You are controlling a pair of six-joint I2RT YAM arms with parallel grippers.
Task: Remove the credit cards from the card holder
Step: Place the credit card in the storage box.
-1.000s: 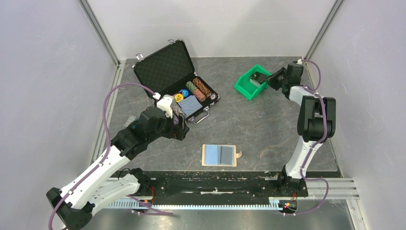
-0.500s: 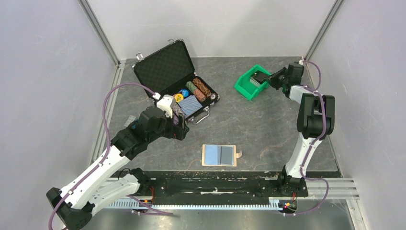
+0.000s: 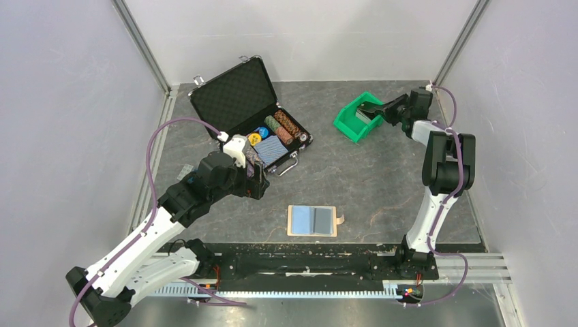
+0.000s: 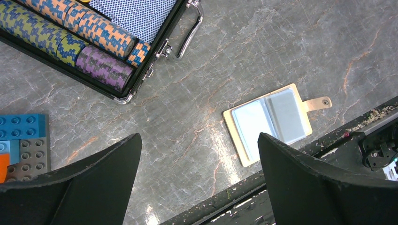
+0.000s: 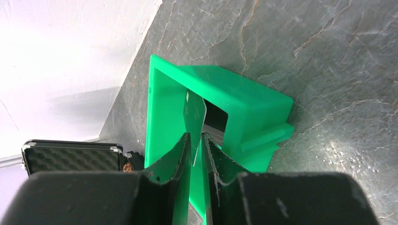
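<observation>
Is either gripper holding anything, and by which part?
Left gripper: nothing. Right gripper: a card, its edge between the barely parted jaws; grip cannot be told.

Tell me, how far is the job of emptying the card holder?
Done: the card holder lies open, and a grey thing seems to lie in the green bin. In hand: one credit card stands between the fingers of the right gripper over that bin. Left: light blue and grey faces in the holder may be cards; the left gripper is open, empty.
</observation>
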